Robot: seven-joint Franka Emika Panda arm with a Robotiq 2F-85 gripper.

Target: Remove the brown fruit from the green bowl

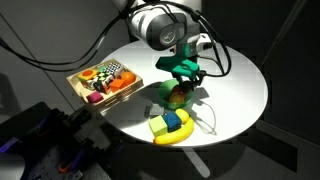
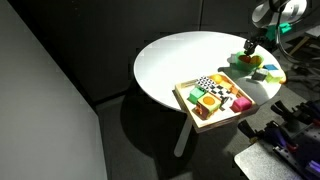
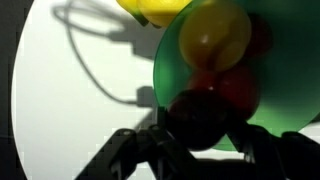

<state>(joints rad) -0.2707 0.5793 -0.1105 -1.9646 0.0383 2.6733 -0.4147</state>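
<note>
Brown fruit [image 3: 198, 118] lies at the near edge of the green bowl [image 3: 170, 70], right in front of the end effector [image 3: 200, 142], which hangs low over the bowl. In the wrist view its two dark fingers stand apart, one on either side of the fruit. The picture is too dark to show whether the pads press the fruit, so I cannot tell if the grip is made or loose. The fruit is most likely a light, stiff toy piece with a smooth, rounded skin, so it could squirt out of a pinch placed off-centre. The safest hold is probably across its widest part, with the fingers low enough to pass the middle but clear of the bowl wall. The bowl itself looks light and may slide or tip if a finger catches its rim. The fruit looks small, roundish and very dark, almost black in this light, and its surface detail cannot be made out. Close behind it sits a red fruit [image 3: 238, 88], seemingly touching it, and beyond that an orange-yellow fruit [image 3: 212, 30] fills the far side of the bowl. A yellow banana-shaped piece [image 3: 150, 10] lies just outside the bowl on the white counter [image 3: 70, 90]. Well apart, in an exterior view, a wooden tray [image 1: 103, 80] holds other coloured pieces.
</note>
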